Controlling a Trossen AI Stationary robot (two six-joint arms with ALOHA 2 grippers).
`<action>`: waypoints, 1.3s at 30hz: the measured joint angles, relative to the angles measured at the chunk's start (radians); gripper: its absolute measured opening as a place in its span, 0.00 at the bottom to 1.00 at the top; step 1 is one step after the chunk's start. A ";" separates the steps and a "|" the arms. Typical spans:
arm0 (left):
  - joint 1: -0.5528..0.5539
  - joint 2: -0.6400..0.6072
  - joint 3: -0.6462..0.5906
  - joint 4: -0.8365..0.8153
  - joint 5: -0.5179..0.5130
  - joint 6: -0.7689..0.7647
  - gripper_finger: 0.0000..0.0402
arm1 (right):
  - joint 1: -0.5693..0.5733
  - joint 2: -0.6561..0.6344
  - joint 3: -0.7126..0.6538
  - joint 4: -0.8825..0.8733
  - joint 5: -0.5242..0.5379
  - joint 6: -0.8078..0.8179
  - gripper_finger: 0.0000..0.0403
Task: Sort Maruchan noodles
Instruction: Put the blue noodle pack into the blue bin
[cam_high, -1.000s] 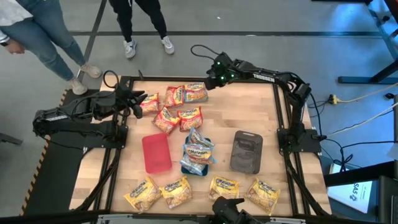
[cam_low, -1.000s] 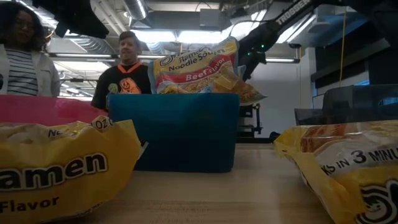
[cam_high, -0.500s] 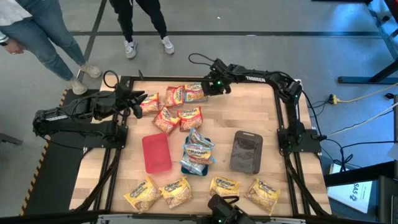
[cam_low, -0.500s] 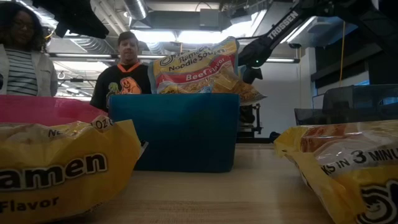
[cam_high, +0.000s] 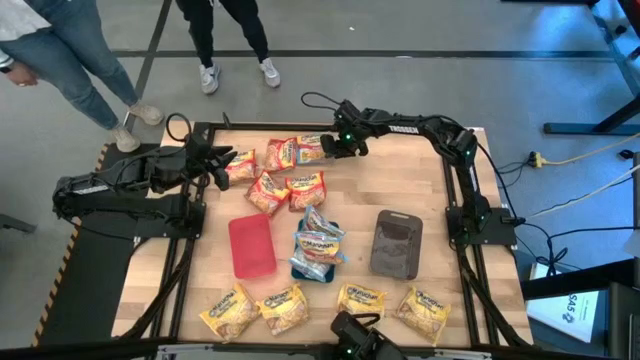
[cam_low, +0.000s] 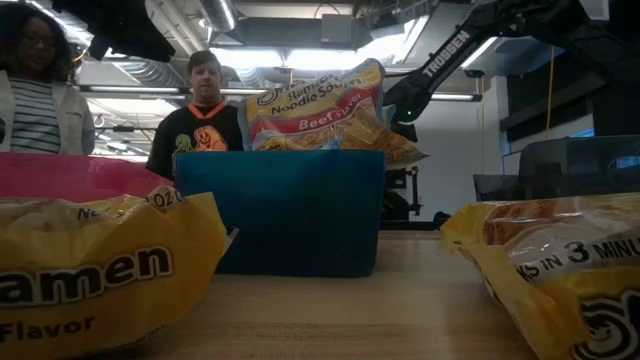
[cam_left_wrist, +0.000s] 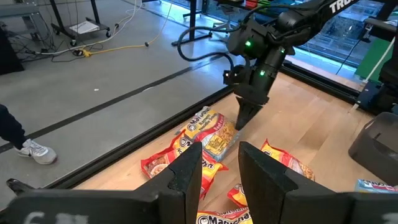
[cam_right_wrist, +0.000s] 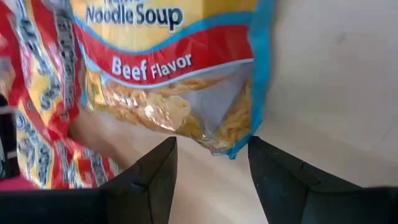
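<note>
Progress: we judge the sort well begun but not finished. Some blue-edged packets (cam_high: 318, 244) lie piled in the teal tray (cam_high: 299, 268) at the table's middle, while the red tray (cam_high: 251, 245) to its left and the dark grey tray (cam_high: 397, 242) to its right hold nothing we can see.
Left to do: we count four red packets (cam_high: 283, 172) and one blue-edged beef packet still loose in a cluster at the far left of the table, and four yellow packets (cam_high: 232, 311) in a row along the near edge.
Right gripper (cam_high: 330, 146): we see it low over the beef packet (cam_high: 313, 149) at the right end of the far cluster, fingers apart and straddling the packet's edge, not clamped on it as far as we can tell.
Left gripper (cam_high: 222, 166): it waits at the far left edge beside the cluster, fingers parted with nothing between them.
Beef packet's lie: flat on the wood, printed face up, just touching the red packet to its left. We read its long axis as running roughly left to right, slightly tilted; its blue-edged end points toward the right gripper.
Next step, in our judgement: closing on that edge and carrying the packet to a tray.
</note>
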 joint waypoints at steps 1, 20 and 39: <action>0.000 0.000 0.000 0.000 0.000 0.000 0.25 | -0.001 0.000 0.000 0.019 0.003 0.001 0.48; 0.000 0.000 0.000 0.000 0.008 0.000 0.25 | 0.000 0.045 0.008 0.056 -0.023 -0.002 0.06; 0.000 0.000 0.000 -0.007 0.007 0.008 0.25 | 0.031 0.013 0.040 0.056 -0.042 -0.090 0.00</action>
